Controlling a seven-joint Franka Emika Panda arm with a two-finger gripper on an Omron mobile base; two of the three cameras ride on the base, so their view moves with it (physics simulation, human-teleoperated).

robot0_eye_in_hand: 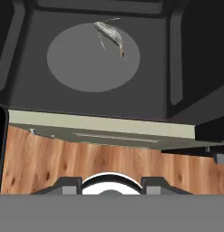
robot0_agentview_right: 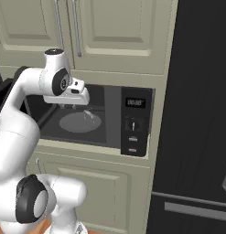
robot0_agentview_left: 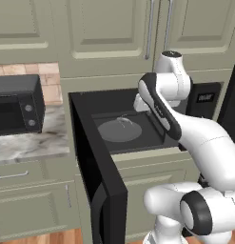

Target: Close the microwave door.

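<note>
Gripper [robot0_eye_in_hand: 111,183] state unclear, holding nothing, and we're risking clipping the microwave [robot0_agentview_right: 107,119] frame while still off to the right of the wide-open microwave door [robot0_agentview_left: 97,176].

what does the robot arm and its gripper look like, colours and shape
The arm is made of smooth, rounded glossy white shells, with dark grey to black bands and discs at the joints. A white cylindrical wrist with a dark cap sits at the top. No cables show on it, only small white lettering on one dark band. The gripper has two small dark grey, blocky fingertips, seen at the bottom of the hand view.
</note>
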